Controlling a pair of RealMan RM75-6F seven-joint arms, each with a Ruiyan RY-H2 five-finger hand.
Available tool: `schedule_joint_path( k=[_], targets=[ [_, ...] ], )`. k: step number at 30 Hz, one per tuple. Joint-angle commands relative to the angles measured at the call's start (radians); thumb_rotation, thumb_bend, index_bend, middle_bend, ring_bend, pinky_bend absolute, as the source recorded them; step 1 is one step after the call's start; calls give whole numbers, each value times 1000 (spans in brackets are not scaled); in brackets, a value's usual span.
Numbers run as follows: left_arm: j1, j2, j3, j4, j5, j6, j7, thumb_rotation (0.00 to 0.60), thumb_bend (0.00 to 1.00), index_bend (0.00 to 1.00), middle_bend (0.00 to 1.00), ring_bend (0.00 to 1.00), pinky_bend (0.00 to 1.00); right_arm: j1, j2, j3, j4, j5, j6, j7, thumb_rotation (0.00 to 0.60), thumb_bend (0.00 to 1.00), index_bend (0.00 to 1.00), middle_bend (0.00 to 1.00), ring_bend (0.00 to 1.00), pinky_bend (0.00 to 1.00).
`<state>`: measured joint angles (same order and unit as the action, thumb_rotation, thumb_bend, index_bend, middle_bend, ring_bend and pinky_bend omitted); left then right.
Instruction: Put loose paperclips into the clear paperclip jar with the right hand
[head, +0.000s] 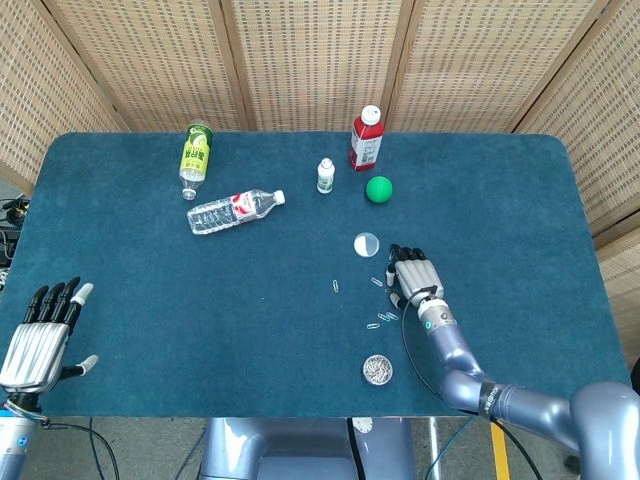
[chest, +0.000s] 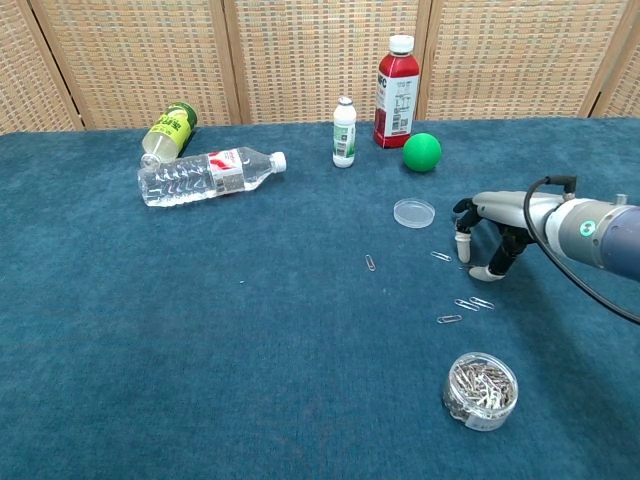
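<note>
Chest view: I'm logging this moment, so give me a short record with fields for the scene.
right hand: fingertips down over loose paperclips, nothing visibly held
left hand: near table edge, fingers apart, holding nothing
jar: upright, open, part filled with clips
lid: flat on the cloth, apart from jar
other clips: between hand and jar

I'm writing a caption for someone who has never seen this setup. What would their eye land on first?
Probably the right hand, fingertips down on the blue table among scattered loose paperclips, with the clear paperclip jar nearer the front edge. Next comes the red bottle and green ball at the back. The left hand sits idle at the near left corner.
</note>
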<state>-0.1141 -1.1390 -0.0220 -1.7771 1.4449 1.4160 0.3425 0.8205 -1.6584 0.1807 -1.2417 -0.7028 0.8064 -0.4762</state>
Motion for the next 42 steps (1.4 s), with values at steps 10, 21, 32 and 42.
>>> schedule_joint_path(
  k=[10,21,32,42],
  targets=[
    [0,-2,3,5,2,4,-5,600,0,0,0,0,0,1,-16,-16,20,-15,7,-2,600,387,566,1,0,0],
    [0,-2,5,4,5,8,-9,600,0,0,0,0,0,-5,-30,-15,22,-61,23,20,600,432,631,21,0,4],
    [-1,4,7,2,6,8,-16,600,0,0,0,0,0,-13,-7,-5,-17,-82,43,28,600,440,640,31,0,7],
    [2,8,14,-5,21,14,-21,600,0,0,0,0,0,-40,80,-15,-160,-154,93,38,600,444,641,37,0,7]
  ],
)
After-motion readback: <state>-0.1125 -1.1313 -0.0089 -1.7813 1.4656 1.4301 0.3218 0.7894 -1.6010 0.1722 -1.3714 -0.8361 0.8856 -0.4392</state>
